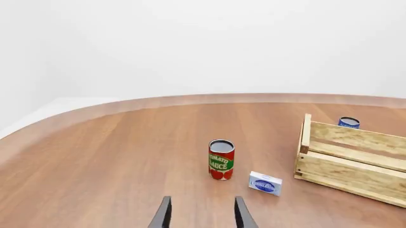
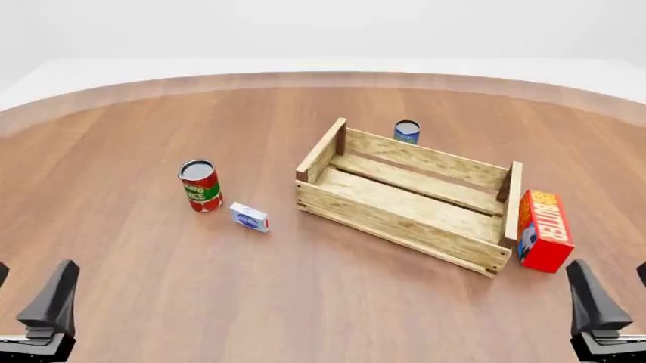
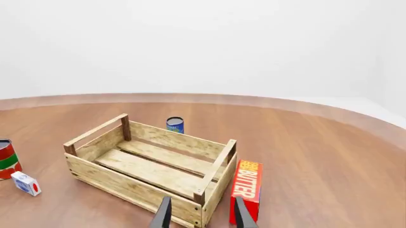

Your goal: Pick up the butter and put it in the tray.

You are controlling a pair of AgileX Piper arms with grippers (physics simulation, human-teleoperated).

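Front view: the butter (image 2: 544, 230) stands on the table (image 2: 302, 302) just beside the right end of the tray (image 2: 404, 219). The right gripper (image 3: 203, 213) and left gripper (image 1: 201, 213) hover apart, fingers spread, empty.

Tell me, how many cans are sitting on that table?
2. The tomato sauce can stands left of the tray, beside a small white-and-blue box. The blue can stands just behind the tray's far wall. None seem hidden.
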